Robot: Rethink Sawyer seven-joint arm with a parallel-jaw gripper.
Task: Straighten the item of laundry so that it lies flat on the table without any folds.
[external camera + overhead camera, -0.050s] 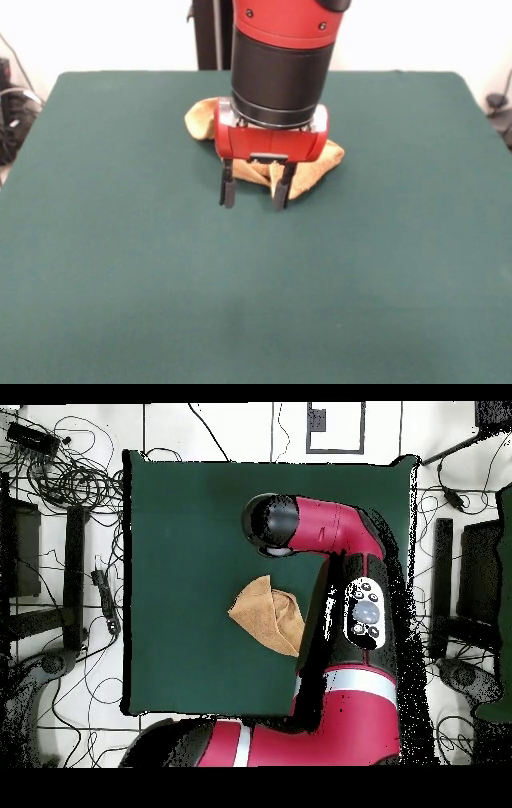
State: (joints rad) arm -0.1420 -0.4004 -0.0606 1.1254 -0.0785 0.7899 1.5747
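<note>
Centrally on the green desk (120, 264), a crumpled yellow-orange towel (316, 164) lies bunched. Just in front, the gripper (254, 192) hangs with fingers (229, 188) spread, holding nothing.

Front cam: my tool (254, 192) and its red body cover the middle of the towel (316, 164), so I only see a lump at the left and a lobe at the right; can't tell the folds betw. them. Arm (282, 56) is cut off by the top edge. Surface (256, 304) runs out at the bottom edge. Overhead: tool is hidden under the wrist; arm (350, 584) masks the surface's (180, 534) right side & the towel's (268, 614) right edge.
</note>
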